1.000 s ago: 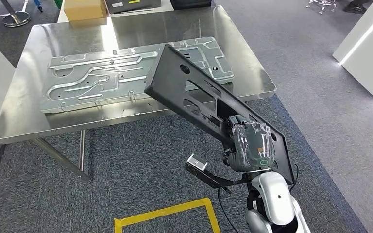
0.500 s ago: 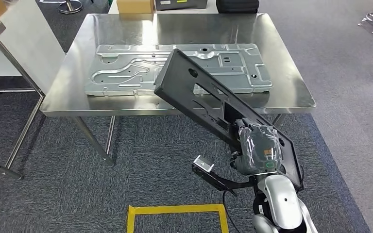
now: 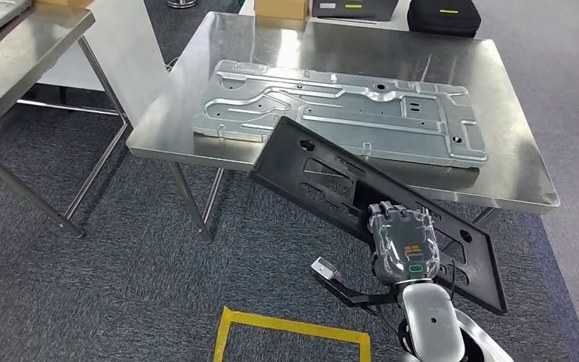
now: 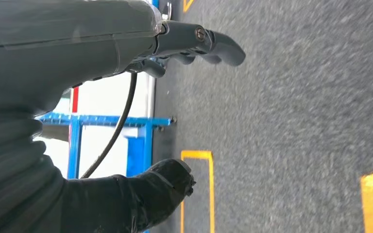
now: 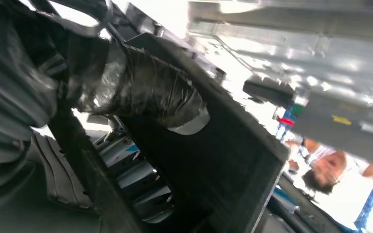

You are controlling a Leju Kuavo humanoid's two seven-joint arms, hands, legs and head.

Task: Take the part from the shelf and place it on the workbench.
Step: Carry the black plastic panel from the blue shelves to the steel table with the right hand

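Observation:
My right hand (image 3: 401, 241) grips a long black plastic part (image 3: 324, 170) with cut-outs, near its middle. The part slants up and left, and its far end overlaps the front edge of the steel workbench (image 3: 392, 56). I cannot tell if it touches the edge. In the right wrist view the thumb (image 5: 145, 92), wrapped in clear film, lies against the black part (image 5: 213, 160). My left hand (image 4: 77, 58) hangs over grey carpet, holding nothing, with its fingers (image 4: 199, 43) apart from the thumb.
A large stamped silver plate (image 3: 347, 109) covers much of the workbench. At its back stand a cardboard box (image 3: 280, 7) and a black case (image 3: 443, 16). A second steel table (image 3: 22, 38) stands to the left. Yellow tape (image 3: 294, 328) marks the floor. A person (image 5: 325, 165) is beyond the bench.
The whole view has shifted as the camera turned, and the workbench now sits further right. The black part stays in my right hand and its far end has dropped to the bench's front edge.

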